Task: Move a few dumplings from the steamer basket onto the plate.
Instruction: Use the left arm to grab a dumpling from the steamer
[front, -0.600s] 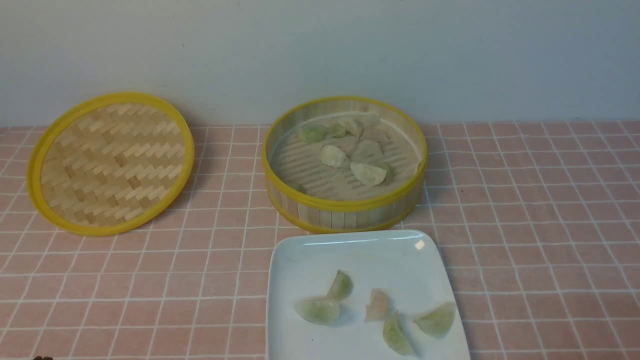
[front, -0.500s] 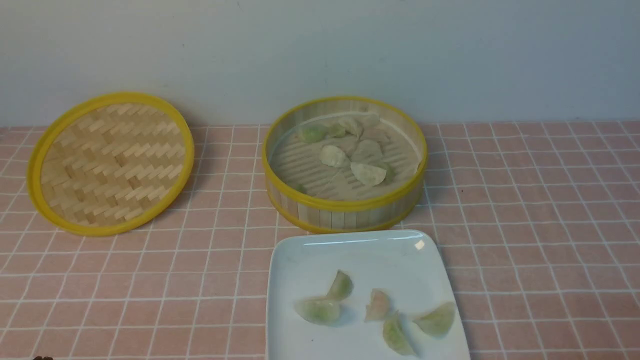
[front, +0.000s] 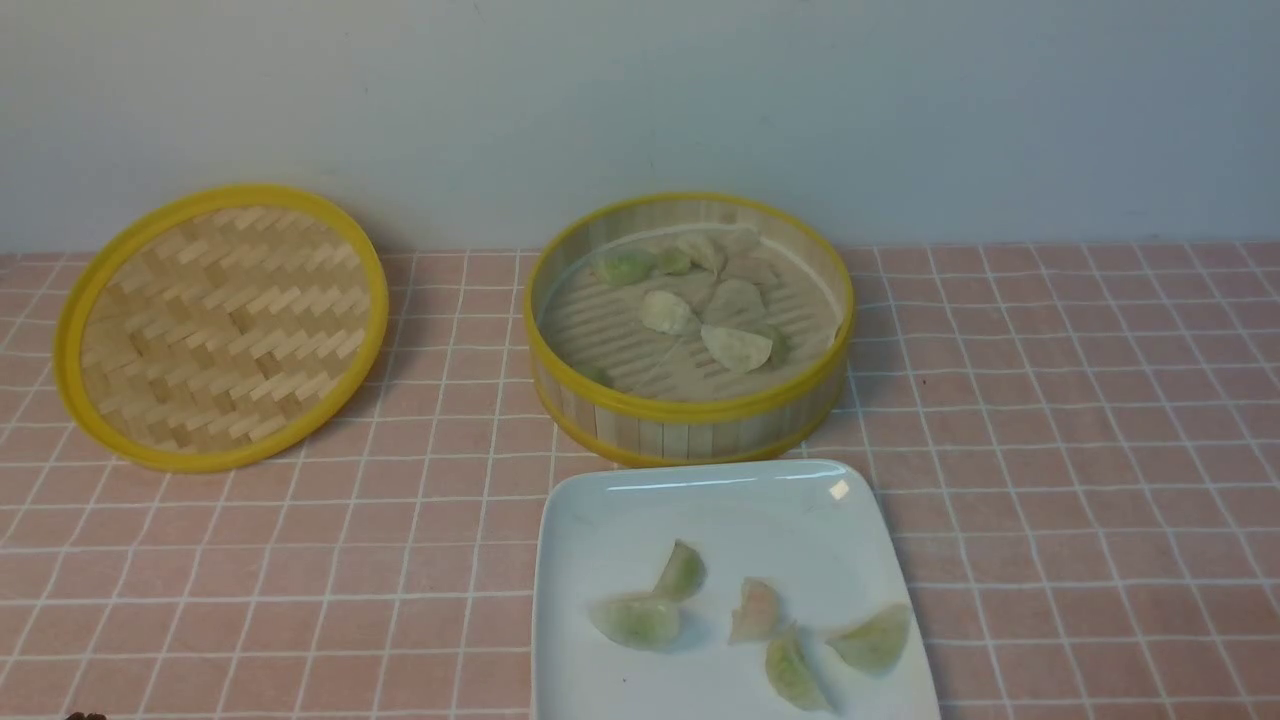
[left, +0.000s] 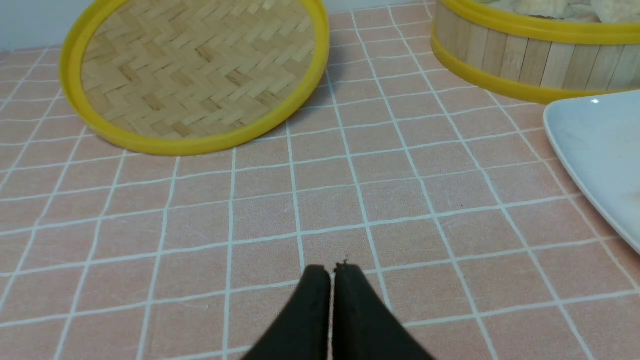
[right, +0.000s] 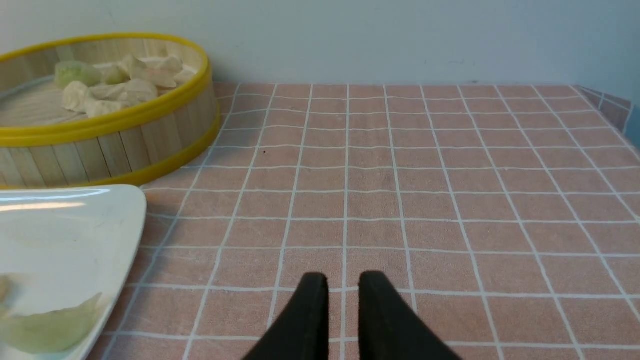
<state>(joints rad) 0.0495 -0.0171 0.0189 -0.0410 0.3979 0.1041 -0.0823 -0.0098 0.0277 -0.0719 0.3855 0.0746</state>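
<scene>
Right, the pink checked table (front: 1050, 450) fills the scene, and the steamer basket (front: 690, 408) sits at its far side, close to the pale wall (front: 640, 100). Left of the steamer basket lies the woven lid (front: 220, 325), yellow-rimmed, its far edge raised so it tilts toward the camera, apart from the basket. Directly in front of the steamer basket, on the robot's side and just beside its wall, is the white plate (front: 620, 510). Inside the steamer basket a cluster of dumplings (front: 735, 347) is bunched from the middle toward the far wall, pale green and whitish. On the plate, five more dumplings (front: 635, 620) lie across the half farther from the steamer basket, two of them touching at the left, one pinkish in the middle. Now the left gripper (left: 331, 272): it's over bare table in front of the lid, left of the steamer basket, fingers pressed together with only a hairline slit, nothing in them. And the right gripper (right: 343, 282) is over bare table to the right of the steamer basket, fingers parted by a narrow gap, holding nothing.
</scene>
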